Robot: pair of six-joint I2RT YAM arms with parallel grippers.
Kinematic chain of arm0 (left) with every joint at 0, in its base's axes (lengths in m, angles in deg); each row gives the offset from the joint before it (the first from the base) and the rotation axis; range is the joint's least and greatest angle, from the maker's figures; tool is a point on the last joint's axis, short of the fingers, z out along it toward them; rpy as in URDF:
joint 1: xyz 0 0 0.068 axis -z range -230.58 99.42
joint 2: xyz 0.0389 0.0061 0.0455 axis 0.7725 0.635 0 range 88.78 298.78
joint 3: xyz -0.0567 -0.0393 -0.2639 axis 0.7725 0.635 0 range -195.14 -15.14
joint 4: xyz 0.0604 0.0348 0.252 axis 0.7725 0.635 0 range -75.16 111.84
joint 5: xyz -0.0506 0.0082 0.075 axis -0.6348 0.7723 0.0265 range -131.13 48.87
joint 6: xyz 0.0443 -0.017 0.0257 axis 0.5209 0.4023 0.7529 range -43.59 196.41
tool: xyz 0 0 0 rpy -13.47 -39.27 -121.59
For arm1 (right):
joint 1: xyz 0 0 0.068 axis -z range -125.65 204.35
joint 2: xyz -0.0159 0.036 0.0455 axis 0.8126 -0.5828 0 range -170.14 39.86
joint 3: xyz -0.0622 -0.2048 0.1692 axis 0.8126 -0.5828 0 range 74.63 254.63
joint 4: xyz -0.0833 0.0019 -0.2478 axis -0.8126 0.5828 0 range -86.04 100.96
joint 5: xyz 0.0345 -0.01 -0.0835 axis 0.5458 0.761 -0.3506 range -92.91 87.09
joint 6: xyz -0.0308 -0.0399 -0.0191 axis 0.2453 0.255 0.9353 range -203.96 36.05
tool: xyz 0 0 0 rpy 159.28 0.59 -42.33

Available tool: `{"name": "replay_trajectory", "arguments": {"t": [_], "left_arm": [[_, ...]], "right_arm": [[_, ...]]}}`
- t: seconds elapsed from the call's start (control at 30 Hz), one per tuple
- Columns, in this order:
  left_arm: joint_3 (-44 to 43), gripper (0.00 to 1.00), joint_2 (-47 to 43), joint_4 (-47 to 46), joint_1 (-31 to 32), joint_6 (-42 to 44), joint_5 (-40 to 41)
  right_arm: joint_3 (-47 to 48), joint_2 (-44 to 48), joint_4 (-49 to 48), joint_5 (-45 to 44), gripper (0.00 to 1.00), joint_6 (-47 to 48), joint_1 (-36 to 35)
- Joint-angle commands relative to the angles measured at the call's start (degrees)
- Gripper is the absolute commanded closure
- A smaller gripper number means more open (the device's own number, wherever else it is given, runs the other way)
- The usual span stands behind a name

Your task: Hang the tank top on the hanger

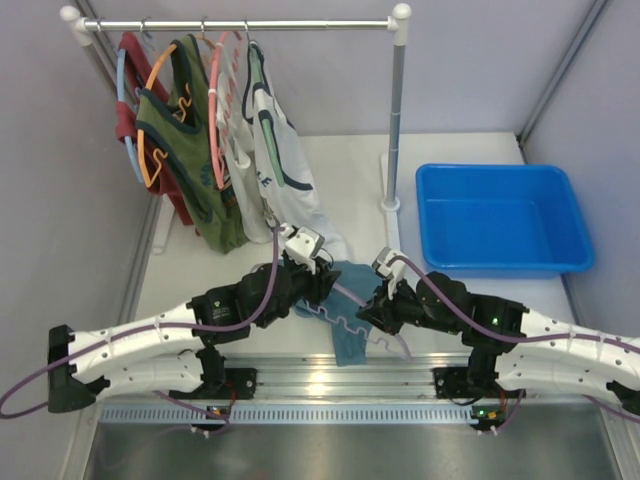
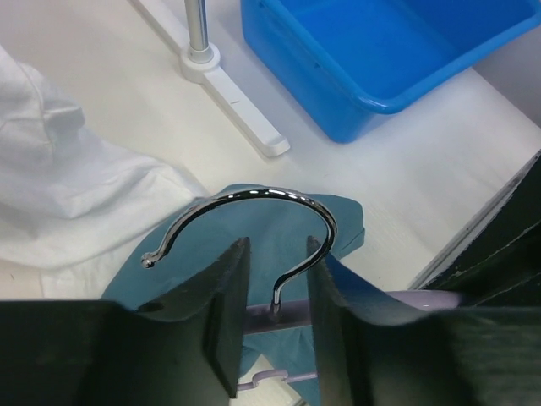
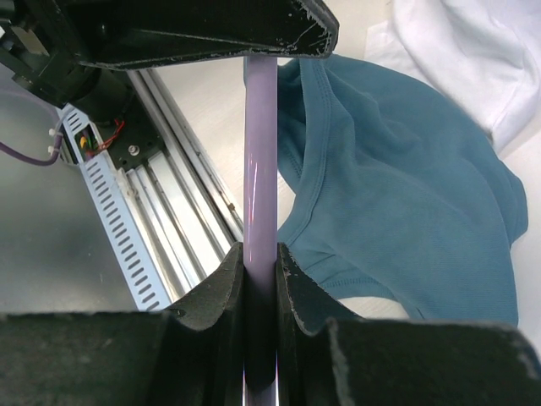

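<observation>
My right pincer (image 3: 259,254) is squeezed tight on the purple bar of the hanger (image 3: 259,152). My left pincer (image 2: 279,247) has its two fingers apart, one on each side of the thin stem of the hook (image 2: 254,196). They do not pinch it.

The tank top (image 3: 397,186) lies rumpled on the table (image 2: 135,76). From above it is at 6 o'clock, between my two arms. From my right wrist the cloth is at 3 o'clock of the bar, just beside it, and that bit of bar is bare. The hook sits over the cloth.

I think I am at the step of getting the hanger into the top. I cannot tell if any end of the hanger is inside the cloth yet.

Next, I think my right pincer should let go of the hanger once my left has closed on it. My left pincer should close on the hanger at its hook and hold it, so the right is free for the cloth. The right should go slow, so the cloth does not bunch.
</observation>
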Motion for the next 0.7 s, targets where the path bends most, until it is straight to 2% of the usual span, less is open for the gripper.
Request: {"name": "replay_trajectory", "arguments": {"t": [0.0, 0.03, 0.07, 0.17, 0.3, 0.33, 0.37, 0.4, 0.6, 0.67], "left_arm": [[1.1, 0.64, 0.0, -6.2, 0.4, 1.3, 1.4], [1.3, 0.70, 0.0, -6.5, 0.4, 1.4, 1.4], [1.2, 0.82, 0.0, -6.6, 0.6, 1.4, 1.4], [1.5, 0.99, 0.0, -6.7, 0.5, 2.1, 1.4], [1.9, 1.00, -0.6, -6.8, 0.6, 3.3, 2.1], [1.9, 1.00, -0.8, -6.8, 0.7, 3.7, 2.7], [1.9, 1.00, -1.0, -6.7, 0.6, 4.0, 3.0], [1.9, 1.00, -1.0, -6.7, 0.6, 4.3, 3.6], [1.2, 1.00, 0.5, -6.4, 0.7, 5.0, 7.9], [0.8, 1.00, 1.9, -6.4, 0.6, 4.8, 9.6]], "right_arm": [[0.1, 0.3, -6.9, -0.9, 1.00, -0.7, -1.0], [0.1, 0.2, -6.8, -0.9, 1.00, -0.7, -1.0], [0.0, 0.2, -6.8, -1.0, 1.00, -0.7, -1.0], [0.2, 0.0, -6.4, -1.3, 1.00, -1.5, -0.9], [1.2, -1.3, -3.7, -3.5, 1.00, -3.4, -1.0], [1.6, -1.5, -1.9, -4.2, 0.97, -3.8, -1.0], [2.5, -1.8, -1.0, -5.7, 0.94, -4.7, -0.9], [3.0, -2.0, -0.1, -6.5, 0.84, -5.2, -1.0], [7.9, -0.4, 10.7, -18.7, 0.46, -10.8, -1.0], [9.7, 0.7, 14.8, -22.6, 0.39, -13.3, -1.0]]}}
